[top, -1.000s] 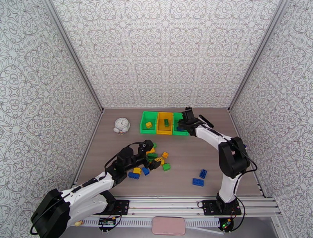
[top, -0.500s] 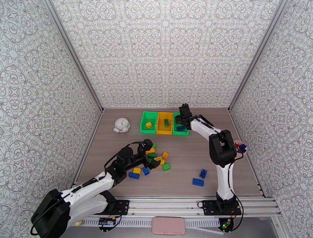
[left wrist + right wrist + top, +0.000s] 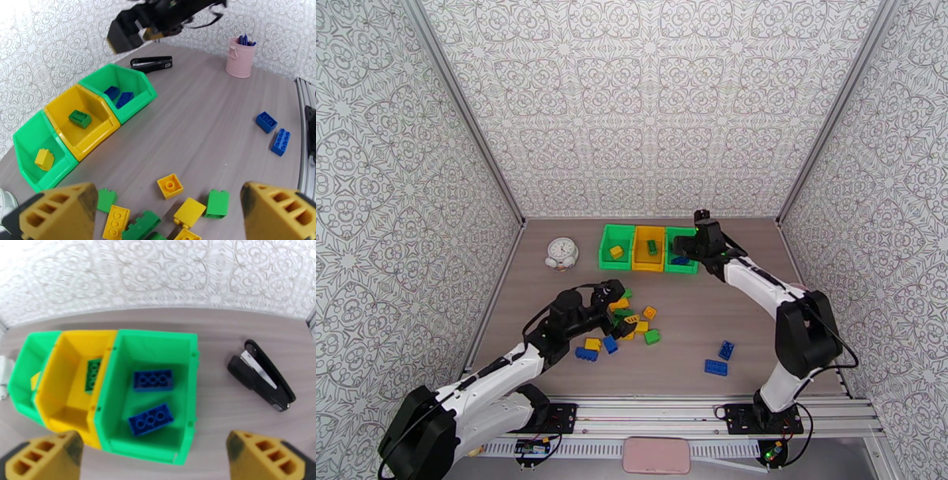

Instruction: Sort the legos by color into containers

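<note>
Three joined bins stand at the back: a left green bin (image 3: 616, 246) with one yellow brick (image 3: 44, 159), a yellow bin (image 3: 648, 248) with one green brick (image 3: 80, 118), and a right green bin (image 3: 185, 358) with two blue bricks (image 3: 152, 380). My right gripper (image 3: 690, 251) hovers open over that right bin, its fingers (image 3: 47, 457) spread wide with nothing between them. My left gripper (image 3: 615, 304) is open above a pile of yellow and green legos (image 3: 170, 186). Two blue bricks (image 3: 726, 350) lie apart at the right, and others (image 3: 586, 354) lie left of the pile.
A white clock (image 3: 562, 253) sits left of the bins. A black stapler (image 3: 260, 380) lies just right of them, and a pink cup (image 3: 241, 57) stands farther right. Patterned walls close in three sides of the table.
My right gripper shifted a little to the right over the right green bin, and its elbow swung outward. My left gripper drew back slightly over the pile.
</note>
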Motion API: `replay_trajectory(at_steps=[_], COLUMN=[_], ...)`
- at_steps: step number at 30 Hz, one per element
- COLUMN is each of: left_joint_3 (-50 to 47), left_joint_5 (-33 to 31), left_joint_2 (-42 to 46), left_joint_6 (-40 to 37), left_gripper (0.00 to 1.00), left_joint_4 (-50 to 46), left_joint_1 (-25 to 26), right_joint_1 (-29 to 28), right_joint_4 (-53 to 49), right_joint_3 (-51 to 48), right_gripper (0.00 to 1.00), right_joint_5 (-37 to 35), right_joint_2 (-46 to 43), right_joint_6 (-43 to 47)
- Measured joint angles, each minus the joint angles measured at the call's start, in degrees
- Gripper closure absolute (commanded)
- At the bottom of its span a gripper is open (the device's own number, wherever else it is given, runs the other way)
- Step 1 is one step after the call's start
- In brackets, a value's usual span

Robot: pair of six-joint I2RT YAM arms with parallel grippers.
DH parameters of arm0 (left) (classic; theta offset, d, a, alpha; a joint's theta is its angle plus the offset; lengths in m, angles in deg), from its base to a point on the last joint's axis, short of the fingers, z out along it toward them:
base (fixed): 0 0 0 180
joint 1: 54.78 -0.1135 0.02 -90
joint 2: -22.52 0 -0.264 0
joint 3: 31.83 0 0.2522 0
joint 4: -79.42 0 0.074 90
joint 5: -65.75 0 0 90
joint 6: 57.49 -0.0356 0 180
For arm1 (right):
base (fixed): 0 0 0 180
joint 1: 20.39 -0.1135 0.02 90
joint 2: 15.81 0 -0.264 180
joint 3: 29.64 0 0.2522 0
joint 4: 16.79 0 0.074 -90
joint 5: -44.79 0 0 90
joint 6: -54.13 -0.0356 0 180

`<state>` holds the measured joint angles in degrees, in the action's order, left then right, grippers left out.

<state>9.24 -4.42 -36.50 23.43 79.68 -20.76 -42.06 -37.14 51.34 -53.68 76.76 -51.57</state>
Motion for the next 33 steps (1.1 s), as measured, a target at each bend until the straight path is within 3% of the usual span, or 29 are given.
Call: replay_trajectory(at_steps=[5,11,16,22,28,33], left_joint_3=[1.84,4.76,10.56,20.61,35.56,42.14], left_joint_5=[-8.35,-19.08,-28.39,-37.94,-41.16,-40.39], left_joint_2=[0.46,-1.25,-8.35,-19.67,-33.18,-41.97], left_joint_6=[2.03,14.51,26.75,40.50,50.69,52.63], left_gripper=[0.00,0.00,0.00,0.00,0.01,0.03], left_joint_4=[-4.98,-9.73,-15.91,-26.75,-40.15,-45.88], left_joint_1=[1.29,1.44,2.01,4.00,4.13,3.96], right_joint_1=[0.00,0.00,-0.52,-4.83,-5.31,-5.42], right_joint_4=[5.66,8.76,9.01,6.21,4.26,4.07], right_joint_3=[-10.75,-19.91,-22.45,-22.51,-22.51,-22.51], right_gripper=[0.00,0.00,0.00,0.00,0.00,0.00], right_joint_5=[3.82,12.04,19.28,21.92,22.27,22.25], right_joint_2=[-9.20,-17.70,-22.21,-24.04,-24.59,-24.63], right_joint_6=[1.68,4.46,7.93,14.29,16.46,16.72])
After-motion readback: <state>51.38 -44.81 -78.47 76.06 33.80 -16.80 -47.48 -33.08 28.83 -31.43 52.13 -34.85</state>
